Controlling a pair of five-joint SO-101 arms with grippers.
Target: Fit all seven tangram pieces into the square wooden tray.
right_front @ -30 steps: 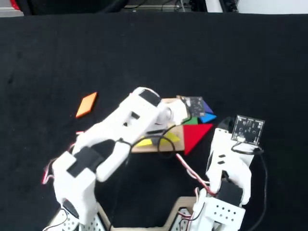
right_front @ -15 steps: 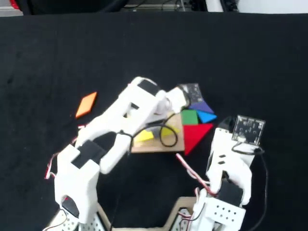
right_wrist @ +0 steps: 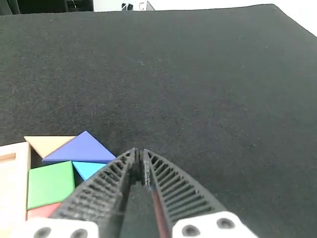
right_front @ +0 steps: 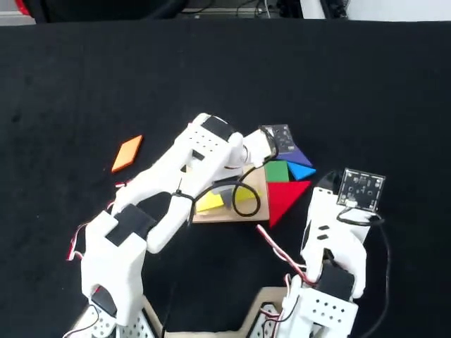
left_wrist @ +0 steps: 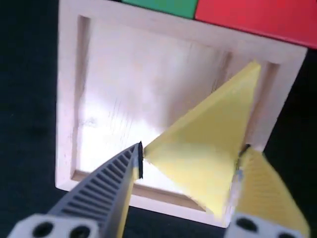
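Left end effector [left_wrist: 189, 154] is grasping the yellow triangle [left_wrist: 213, 124] by opposite edges over the wooden tray [left_wrist: 67, 99]. The piece is judged stiff, light and smooth, so an edge grip is suiting it. Right end effector [right_wrist: 138, 161] is sitting clenched and empty. The black tabletop [right_front: 211, 70] is carrying a red triangle [right_front: 282, 197] at the tray's 3 o'clock and an orange parallelogram [right_front: 127, 153] at 9 o'clock.

High view overhead on table [right_front: 211, 70]; left wrist close above tray [left_wrist: 67, 99]; right wrist wide; 3 share tray.
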